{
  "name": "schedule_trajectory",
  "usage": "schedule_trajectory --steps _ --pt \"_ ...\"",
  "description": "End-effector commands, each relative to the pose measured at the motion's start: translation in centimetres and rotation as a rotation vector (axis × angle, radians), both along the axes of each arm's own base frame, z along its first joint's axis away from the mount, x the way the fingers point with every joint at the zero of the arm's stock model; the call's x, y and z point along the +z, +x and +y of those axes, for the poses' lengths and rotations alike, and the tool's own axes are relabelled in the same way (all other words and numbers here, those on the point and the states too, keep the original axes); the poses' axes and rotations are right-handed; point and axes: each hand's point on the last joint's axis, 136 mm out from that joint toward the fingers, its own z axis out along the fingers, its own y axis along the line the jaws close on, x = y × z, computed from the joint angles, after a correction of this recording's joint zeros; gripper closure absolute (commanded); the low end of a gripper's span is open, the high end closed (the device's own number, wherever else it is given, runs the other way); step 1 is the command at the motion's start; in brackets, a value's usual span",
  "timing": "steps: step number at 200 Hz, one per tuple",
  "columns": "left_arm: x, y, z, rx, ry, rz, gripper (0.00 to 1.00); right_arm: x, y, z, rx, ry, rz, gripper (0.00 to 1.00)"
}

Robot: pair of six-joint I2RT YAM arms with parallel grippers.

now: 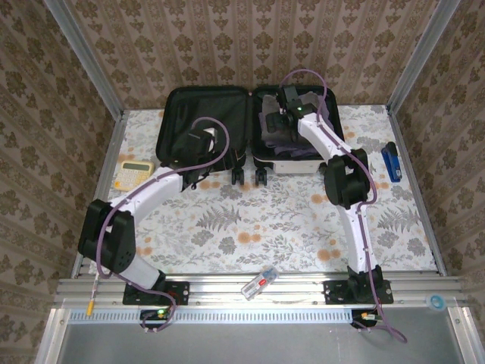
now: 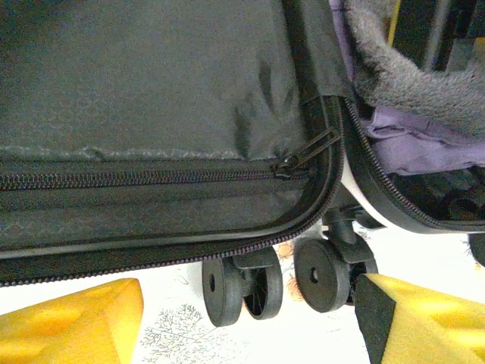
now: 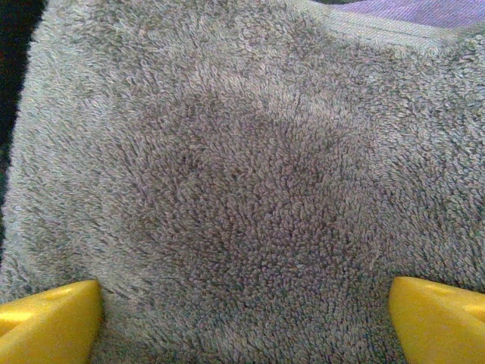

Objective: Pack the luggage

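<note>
- Toward the far middle of the floral tablecloth [image 1: 250,220], we found the large white hard-shell suitcase [image 1: 189,110] lying open flat, both halves face up and its black caster wheels [image 2: 322,273] pointing back at the arms
- Its right half already held a folded grey terry towel [image 3: 242,167] resting on a pale purple garment [image 2: 424,144], so we judged the packing well under way
- Its left half showed us only black fabric lining and a closed black zip [image 2: 151,178] running across a divider panel, with nothing loaded on top
- Our right gripper [image 3: 244,303] hung close over the towel with its yellow fingertips spread wide, gripping nothing
- Our left gripper [image 2: 250,318] sat low at the near edge of the left half, also spread wide, with nothing between its fingers
- Beside the case lay a yellow calculator [image 1: 134,171] on the left and a blue stapler [image 1: 392,162] on the right; we could not tell whether either was meant to go in
- We reckoned the shell had yet to be folded shut and zipped around
</note>
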Motion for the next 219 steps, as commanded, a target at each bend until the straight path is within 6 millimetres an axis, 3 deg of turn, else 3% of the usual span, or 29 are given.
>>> schedule_trajectory --steps 1,52,84,86,135,172,207,219 --pt "0.2 0.5 0.3 0.01 0.01 0.011 0.24 -2.8 -3.1 -1.4 0.03 -0.06 0.157 0.04" --pt "1.0 1.2 2.6 0.049 0.062 -0.002 0.24 6.0 -2.5 -0.3 0.094 0.02 -0.022 0.04" --pt "2.1 1.6 3.5 0.057 0.088 -0.026 0.24 8.6 -2.4 -1.0 0.087 -0.008 -0.074 0.04" --pt "2.1 2.0 4.3 0.077 0.09 -0.025 0.24 8.6 -2.4 -1.1 0.086 -0.009 -0.076 0.03" --pt "2.8 2.7 7.1 0.128 0.145 -0.023 0.22 7.2 -1.1 -4.0 0.019 -0.012 -0.048 0.03" --pt "3.0 2.7 9.5 0.173 0.183 -0.024 0.22 4.0 -0.6 -5.8 -0.007 0.102 0.022 0.03" --pt "2.7 3.8 14.0 0.297 0.246 -0.013 0.21 0.8 -0.7 -6.3 -0.008 0.254 0.1 0.05" --pt "2.7 4.4 15.5 0.337 0.245 -0.01 0.21 0.6 -0.8 -6.4 -0.009 0.299 0.109 0.06"
